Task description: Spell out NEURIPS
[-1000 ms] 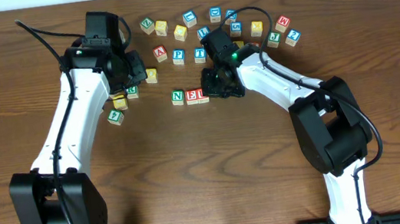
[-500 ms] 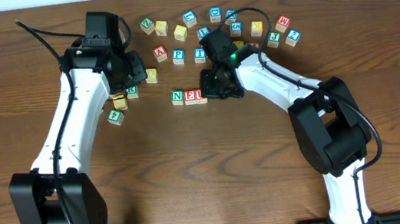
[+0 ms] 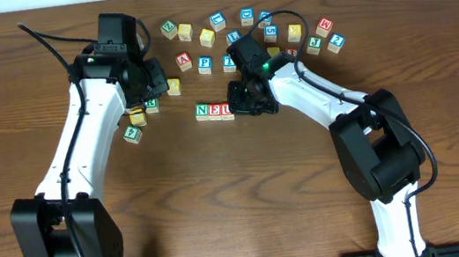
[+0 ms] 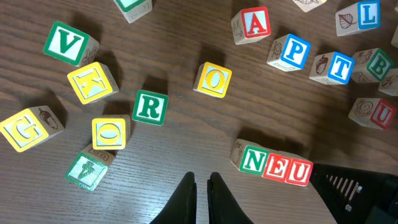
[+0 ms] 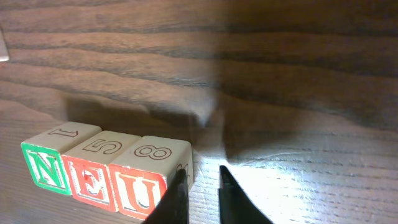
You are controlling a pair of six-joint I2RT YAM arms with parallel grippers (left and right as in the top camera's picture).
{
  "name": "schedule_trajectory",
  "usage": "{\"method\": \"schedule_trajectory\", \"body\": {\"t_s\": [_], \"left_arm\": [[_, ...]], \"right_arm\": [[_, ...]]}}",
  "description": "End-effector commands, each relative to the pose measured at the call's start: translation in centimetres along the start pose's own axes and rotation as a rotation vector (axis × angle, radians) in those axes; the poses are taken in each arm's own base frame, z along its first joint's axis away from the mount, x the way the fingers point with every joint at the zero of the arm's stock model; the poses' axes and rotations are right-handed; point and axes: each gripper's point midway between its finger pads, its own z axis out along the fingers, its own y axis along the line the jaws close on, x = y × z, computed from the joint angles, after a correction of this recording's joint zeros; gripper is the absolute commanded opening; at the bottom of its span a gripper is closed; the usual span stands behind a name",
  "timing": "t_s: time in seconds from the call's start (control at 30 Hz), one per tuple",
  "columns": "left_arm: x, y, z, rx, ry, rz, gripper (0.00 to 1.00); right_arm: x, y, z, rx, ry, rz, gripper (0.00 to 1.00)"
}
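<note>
- N (image 4: 254, 160), E (image 4: 275, 167) and U (image 4: 299, 172) are set touching in a row near the middle of the bench (image 3: 221, 200), slightly toward its far edge
- The right jaws are held slightly apart and empty, one finger (image 5: 176, 198) just beside the U
- The left jaws are closed together on nothing, over bare wood
- R (image 4: 150, 107) is seen apart from the row, toward the left edge
- P (image 4: 291, 51) is found among loose cubes nearer the far edge

N cube (image 4: 254, 160), E cube (image 4: 274, 167), U cube (image 4: 298, 172) touching in row; R cube (image 4: 150, 107) well apart; pincer (image 4: 202, 180) closed, empty.
</note>
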Motion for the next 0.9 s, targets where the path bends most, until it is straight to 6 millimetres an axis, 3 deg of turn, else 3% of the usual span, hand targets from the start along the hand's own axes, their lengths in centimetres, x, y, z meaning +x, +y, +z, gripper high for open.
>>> {"method": "schedule_trajectory", "body": {"t_s": [0.0,0.17,0.4,0.57,0.67,0.87], "left_arm": [[0.1,0.0,0.4,0.005,0.008,0.013,0.08],[-0.7,-0.3,-0.3,0.017,-0.025,0.051,0.08],[-2.8,-0.5,-3.6,0.007,-0.133,0.081,0.08],[-4.1,0.8,-7.1,-0.013,-0.228,0.054,0.09],[-4.5,1.8,-9.0,-0.015,-0.269,0.029,0.1],[-4.4,3.8,-11.0,-0.036,-0.291,-0.015,0.17]], "right_arm": [[0.0,-0.6,1.0,0.007,0.013,-0.002,0.15],[-1.4,-0.6,-0.1,-0.018,-0.007,-0.055,0.17],[-2.3,-0.6,-2.5,-0.02,-0.017,-0.122,0.21],[-3.5,-0.3,-5.7,-0.022,-0.047,-0.209,0.31],[-4.3,0.2,-8.1,-0.026,-0.077,-0.27,0.33],[-5.0,0.4,-11.5,0.023,-0.089,-0.321,0.42]]}}
